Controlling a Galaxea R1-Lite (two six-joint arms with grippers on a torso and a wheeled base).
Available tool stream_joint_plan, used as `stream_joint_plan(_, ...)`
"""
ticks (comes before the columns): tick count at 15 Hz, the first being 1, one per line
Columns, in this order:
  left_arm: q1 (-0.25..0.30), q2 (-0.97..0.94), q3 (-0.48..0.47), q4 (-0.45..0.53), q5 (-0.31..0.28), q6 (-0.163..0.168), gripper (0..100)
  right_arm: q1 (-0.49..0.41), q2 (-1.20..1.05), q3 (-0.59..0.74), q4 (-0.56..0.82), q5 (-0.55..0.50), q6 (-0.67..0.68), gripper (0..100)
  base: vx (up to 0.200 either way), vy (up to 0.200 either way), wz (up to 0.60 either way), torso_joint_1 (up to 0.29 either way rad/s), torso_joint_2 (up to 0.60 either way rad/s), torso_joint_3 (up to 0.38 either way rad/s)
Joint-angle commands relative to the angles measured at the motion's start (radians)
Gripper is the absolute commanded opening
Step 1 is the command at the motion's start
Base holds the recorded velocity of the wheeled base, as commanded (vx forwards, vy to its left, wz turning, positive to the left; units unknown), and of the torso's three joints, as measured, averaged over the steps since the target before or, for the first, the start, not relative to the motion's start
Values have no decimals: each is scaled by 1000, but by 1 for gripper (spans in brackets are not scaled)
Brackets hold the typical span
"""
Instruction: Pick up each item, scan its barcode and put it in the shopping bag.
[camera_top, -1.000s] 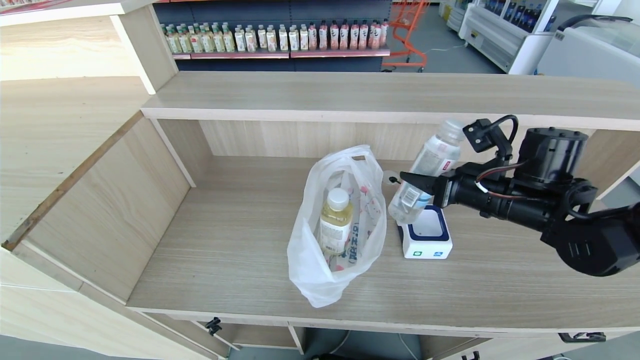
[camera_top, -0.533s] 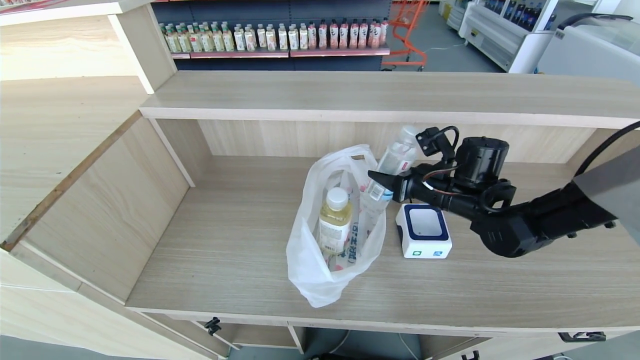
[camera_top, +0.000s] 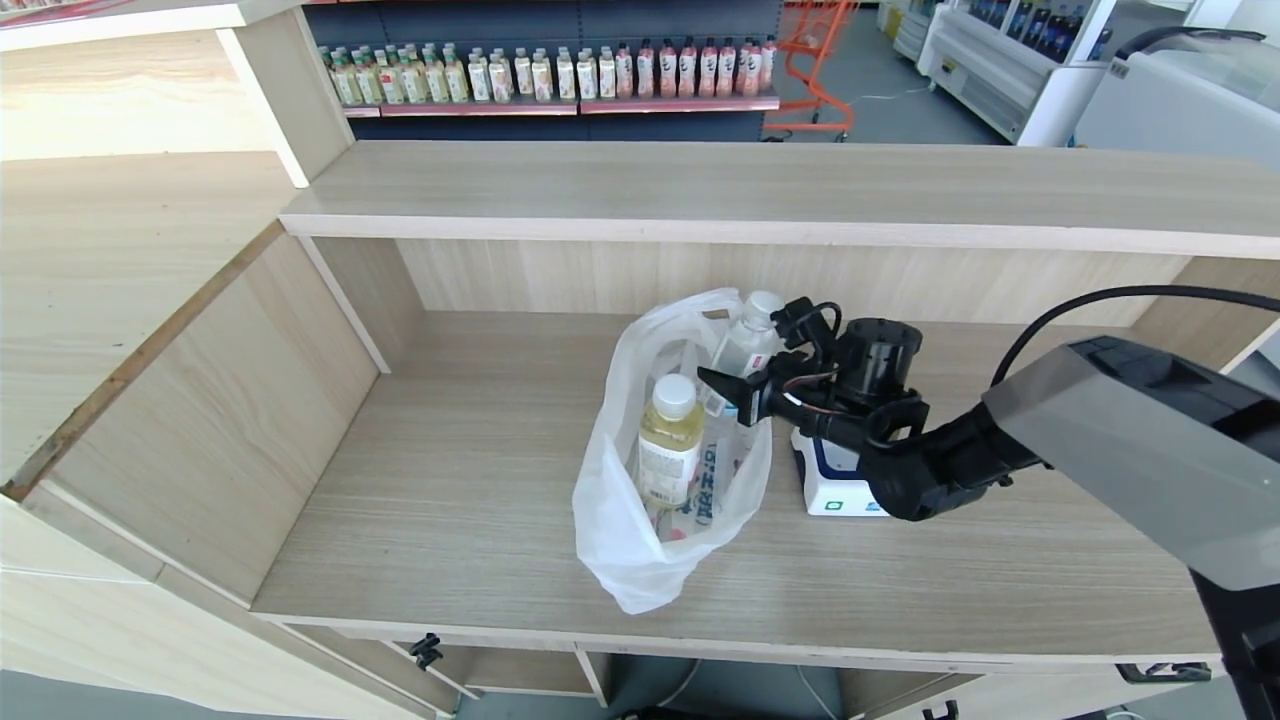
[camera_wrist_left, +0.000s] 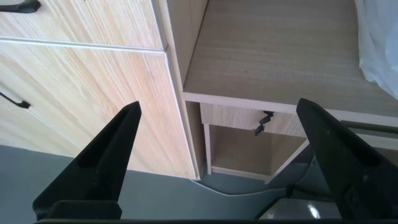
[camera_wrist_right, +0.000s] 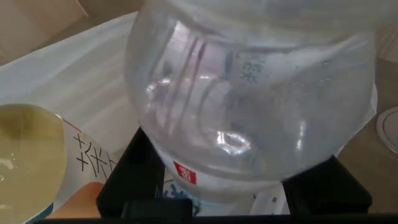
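A white plastic shopping bag (camera_top: 640, 540) stands open on the counter, with a yellow drink bottle (camera_top: 671, 440) upright inside it. My right gripper (camera_top: 738, 385) is shut on a clear water bottle (camera_top: 741, 348), held tilted over the bag's right rim with its white cap toward the back wall. The right wrist view has the clear bottle (camera_wrist_right: 255, 93) pressed close between the fingers, above the bag (camera_wrist_right: 81, 106) and the yellow bottle (camera_wrist_right: 28, 155). A white and blue barcode scanner (camera_top: 830, 480) sits just right of the bag, partly behind my arm. My left gripper (camera_wrist_left: 217, 162) hangs open above the counter edge.
The counter (camera_top: 480, 500) is a wooden recess with a raised back ledge (camera_top: 760, 190) and a slanted left wall (camera_top: 230, 400). Drawers with black handles (camera_wrist_left: 18, 7) lie below its front edge. Shelves of bottles (camera_top: 550, 75) stand far behind.
My right arm has carried the clear bottle left from above the scanner to over the bag's right rim and lower. The bag and yellow bottle stayed put.
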Motion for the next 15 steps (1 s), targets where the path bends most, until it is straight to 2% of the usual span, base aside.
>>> stream_joint_plan(1, 0, 0, 0, 0, 1, 0, 100, 16, 62, -50, 0, 9, -10, 0, 0, 0, 0, 0, 0, 0)
stream_joint_plan(4, 0, 0, 0, 0, 1, 0, 100, 14, 70, -43, 0, 9, -87, 0, 0, 0, 0, 0, 0, 0)
stream_joint_plan(5, 0, 0, 0, 0, 1, 0, 100, 14, 70, -44, 0, 9, -87, 100, 0, 0, 0, 0, 0, 0)
stream_joint_plan(8, 0, 0, 0, 0, 1, 0, 100, 8, -1, -29, 8, 29, -19, 100, 0, 0, 0, 0, 0, 0)
stream_joint_plan(10, 0, 0, 0, 0, 1, 0, 100, 5, -122, 33, 7, 61, 145, 100, 0, 0, 0, 0, 0, 0)
stream_joint_plan(12, 0, 0, 0, 0, 1, 0, 100, -19, -267, 146, 7, 65, 240, 100, 0, 0, 0, 0, 0, 0)
stream_joint_plan(15, 0, 0, 0, 0, 1, 0, 100, -99, -478, 387, 23, 124, 272, 100, 0, 0, 0, 0, 0, 0)
